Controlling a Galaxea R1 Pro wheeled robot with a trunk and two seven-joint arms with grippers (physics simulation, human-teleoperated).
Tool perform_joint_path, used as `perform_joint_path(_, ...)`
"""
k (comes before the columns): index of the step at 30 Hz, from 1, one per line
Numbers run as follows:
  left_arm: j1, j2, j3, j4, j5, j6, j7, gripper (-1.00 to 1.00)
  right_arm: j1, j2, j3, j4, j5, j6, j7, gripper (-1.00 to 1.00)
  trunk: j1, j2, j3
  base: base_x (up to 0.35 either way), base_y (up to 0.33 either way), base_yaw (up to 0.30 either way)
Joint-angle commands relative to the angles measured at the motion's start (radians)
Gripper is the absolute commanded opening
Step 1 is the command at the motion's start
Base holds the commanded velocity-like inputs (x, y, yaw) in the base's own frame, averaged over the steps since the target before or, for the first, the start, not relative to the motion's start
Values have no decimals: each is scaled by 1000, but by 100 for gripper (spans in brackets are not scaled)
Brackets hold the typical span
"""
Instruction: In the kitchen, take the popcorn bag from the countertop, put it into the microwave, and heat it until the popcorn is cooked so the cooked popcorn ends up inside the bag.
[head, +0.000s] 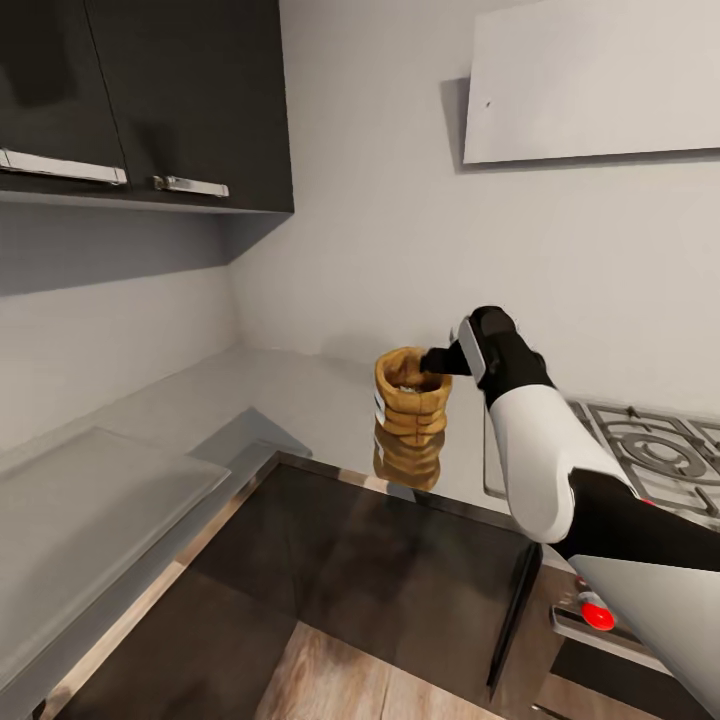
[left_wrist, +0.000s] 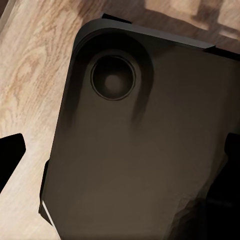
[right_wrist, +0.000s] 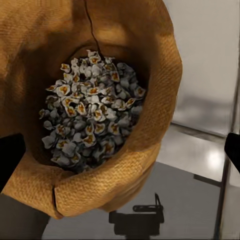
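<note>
- Grey walls met at a corner behind the counter (head: 250, 395); dark cabinets (head: 150, 100) hung above, a hood (head: 590, 80) over the hob (head: 650, 440). From the head view, the bag (head: 411, 397) stood upright on the counter near the hob, the right gripper (head: 437, 360) at its rim; whether it gripped, I could not tell.
- From the left wrist, a dark rounded base panel (left_wrist: 135, 145) lay over wood floor (left_wrist: 35, 65); the finger (left_wrist: 10, 152) tips sat at either edge, jaws apparently wide and empty.
- From the right wrist, the bag's mouth showed popcorn (right_wrist: 90, 115) heaped inside, fingers wide on either side. Judged step: picking up the bag; next comes closing on its rim and lifting.
</note>
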Motion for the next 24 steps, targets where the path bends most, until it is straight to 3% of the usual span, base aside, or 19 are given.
perform_joint_path(1,1,0,2,-2,3,-1,0,100,-1,1,-6,10,1,3,-4,100,0,-1,-1,0,0,0)
perform_joint_path(9,1,0,2,-2,3,0,0,100,-2,1,-7,94,1,0,-5,100,0,-1,-1,0,0,0)
perform_joint_path(14,1,0,2,-2,3,0,0,100,-2,1,-8,192,3,-117,-5,100,0,-1,-1,0,0,0)
perform_joint_path(24,1,0,2,-2,4,-1,1,100,-2,1,-10,204,4,-143,-4,100,0,-1,-1,0,0,0)
